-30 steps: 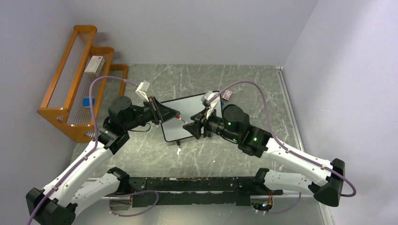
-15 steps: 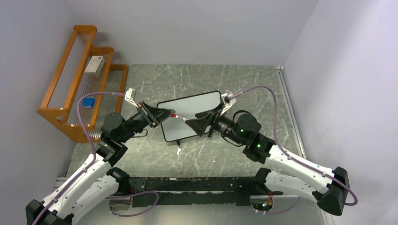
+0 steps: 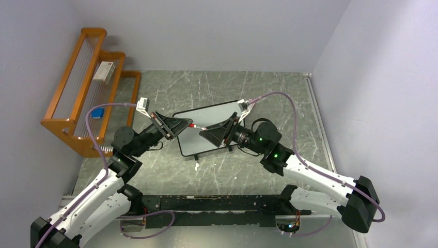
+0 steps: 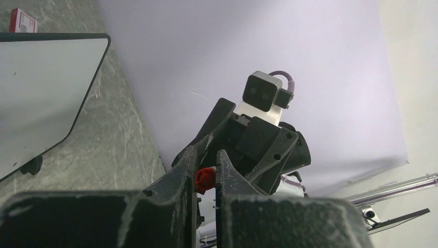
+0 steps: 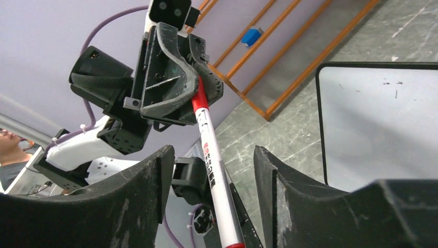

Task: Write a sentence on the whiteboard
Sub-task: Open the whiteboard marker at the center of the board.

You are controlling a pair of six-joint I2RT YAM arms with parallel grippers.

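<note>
The whiteboard (image 3: 219, 112) lies on the table behind both grippers, and it also shows in the wrist views (image 4: 41, 88) (image 5: 382, 124) with a few small dark marks. A white marker (image 5: 219, 186) with a red cap (image 4: 205, 180) hangs level in the air over the board. My left gripper (image 3: 189, 125) is shut on the red cap end. My right gripper (image 5: 212, 151) faces it and stands open around the marker's white barrel (image 3: 199, 127). There are gaps on both sides, and its pads do not touch the barrel.
An orange wooden rack (image 3: 82, 88) stands at the table's left edge, holding a small box (image 3: 104, 71) and a blue item (image 3: 96, 112). A small red and white box (image 4: 23, 19) lies beyond the whiteboard. A white scrap (image 3: 197, 166) lies on the table.
Both arms have risen slightly. The right gripper has turned, and its jaws stand around the marker that the left gripper holds.
</note>
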